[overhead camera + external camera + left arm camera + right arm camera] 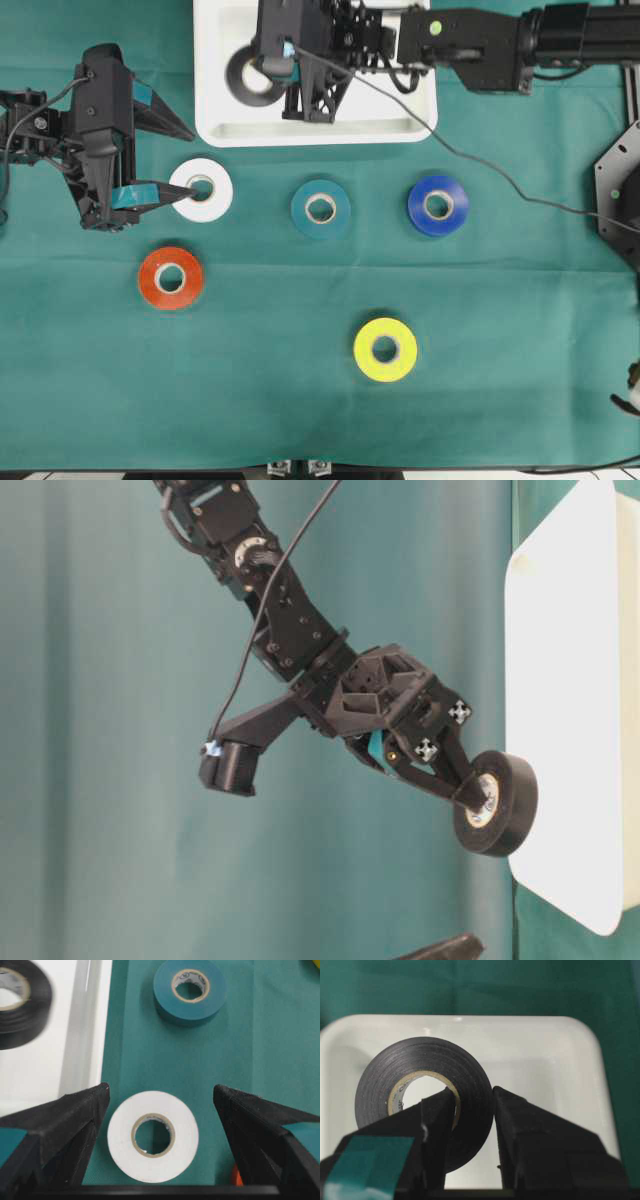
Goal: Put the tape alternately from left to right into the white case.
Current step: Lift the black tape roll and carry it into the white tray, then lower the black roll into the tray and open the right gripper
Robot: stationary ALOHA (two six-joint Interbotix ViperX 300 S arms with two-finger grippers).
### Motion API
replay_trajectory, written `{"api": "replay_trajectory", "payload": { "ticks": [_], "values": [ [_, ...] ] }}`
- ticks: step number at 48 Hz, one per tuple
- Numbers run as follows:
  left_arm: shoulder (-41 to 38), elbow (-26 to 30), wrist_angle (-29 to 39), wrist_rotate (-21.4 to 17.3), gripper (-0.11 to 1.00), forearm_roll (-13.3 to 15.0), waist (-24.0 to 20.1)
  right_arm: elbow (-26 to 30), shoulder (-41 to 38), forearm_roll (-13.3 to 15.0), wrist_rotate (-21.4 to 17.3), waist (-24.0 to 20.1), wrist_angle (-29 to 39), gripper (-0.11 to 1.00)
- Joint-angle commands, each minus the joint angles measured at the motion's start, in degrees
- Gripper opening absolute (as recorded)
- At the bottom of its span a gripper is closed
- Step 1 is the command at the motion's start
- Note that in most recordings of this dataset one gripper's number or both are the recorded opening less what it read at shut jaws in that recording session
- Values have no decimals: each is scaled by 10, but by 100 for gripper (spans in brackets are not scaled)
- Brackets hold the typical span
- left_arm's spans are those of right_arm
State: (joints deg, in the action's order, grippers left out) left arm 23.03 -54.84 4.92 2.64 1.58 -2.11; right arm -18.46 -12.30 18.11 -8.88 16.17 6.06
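Listing by size: bench [300, 420], draped in green cloth, carrying all loose stock. White case [215, 70], shallow rimmed tray at the far edge of the overhead view, nothing resting on its floor as far as can be seen. Right tool [472, 1110], reached across over the case, jaws closed on the black tape [380, 1085], one finger through the core and one on the outer wall; roll held roughly flat, somewhat tilted, above the tray floor, so release looks like the step in hand. Left tool [160, 1097], jaws spread wide and empty, raised above the bench. White tape [152, 1136], lying flat, core axis upright, directly between and just ahead of the left fingers, hence the nearer arm's next pick in my judgement. Teal tape [320, 208], blue tape [438, 205], orange-red tape [170, 277], yellow tape [385, 349]: all flat on the cloth, well apart.
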Motion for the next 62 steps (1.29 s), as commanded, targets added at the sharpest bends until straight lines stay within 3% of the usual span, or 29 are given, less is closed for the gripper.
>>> {"api": "replay_trajectory", "payload": {
  "ticks": [1, 21, 30, 62],
  "values": [
    [4, -4, -4, 0, 66, 1, 1, 14, 5, 8, -1, 11, -24, 24],
    [4, -6, -4, 7, 66, 1, 1, 14, -25, 28, -1, 54, -69, 24],
    [4, -10, -4, 24, 66, 1, 1, 15, -28, 28, 0, 57, -96, 24],
    [4, -12, -6, 24, 66, 1, 0, 14, -36, 28, -2, 62, -93, 24]
  ]
}}
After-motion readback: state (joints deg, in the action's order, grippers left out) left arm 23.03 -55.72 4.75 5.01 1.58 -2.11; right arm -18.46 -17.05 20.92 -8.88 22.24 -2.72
